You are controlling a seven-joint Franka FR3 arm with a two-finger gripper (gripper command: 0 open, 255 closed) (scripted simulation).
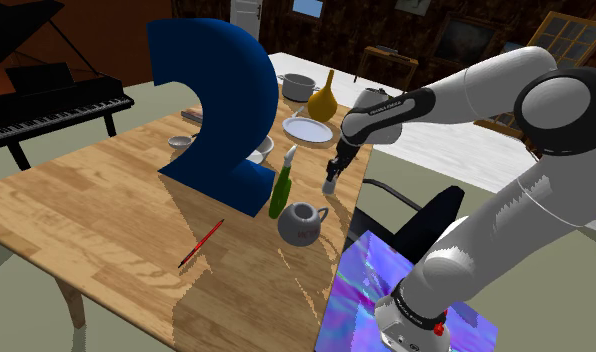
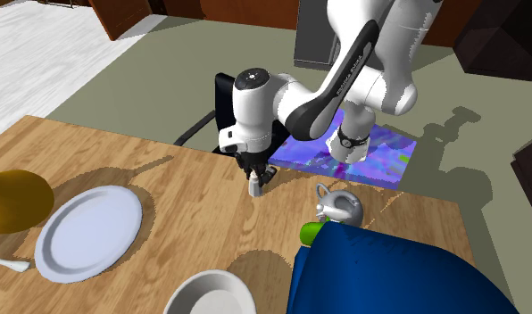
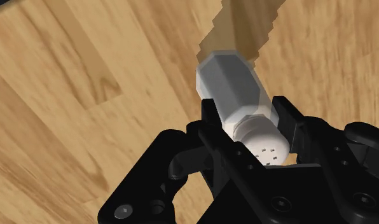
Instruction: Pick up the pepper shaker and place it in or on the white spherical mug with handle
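Note:
The pepper shaker is a pale faceted jar with a white perforated cap. My gripper is shut on it, its black fingers clasping the cap end. In the shoulder view the gripper holds the shaker upright near the wooden table's right edge. The round grey-white mug with handle stands a short way nearer the camera. In the second exterior view the shaker hangs under the gripper, left of the mug. I cannot tell whether the shaker touches the table.
A big blue figure-2 block stands mid-table, with a green bottle beside the mug. A red pen, white plate, yellow vase, pot and bowls are on the table. A black chair stands past the table's edge.

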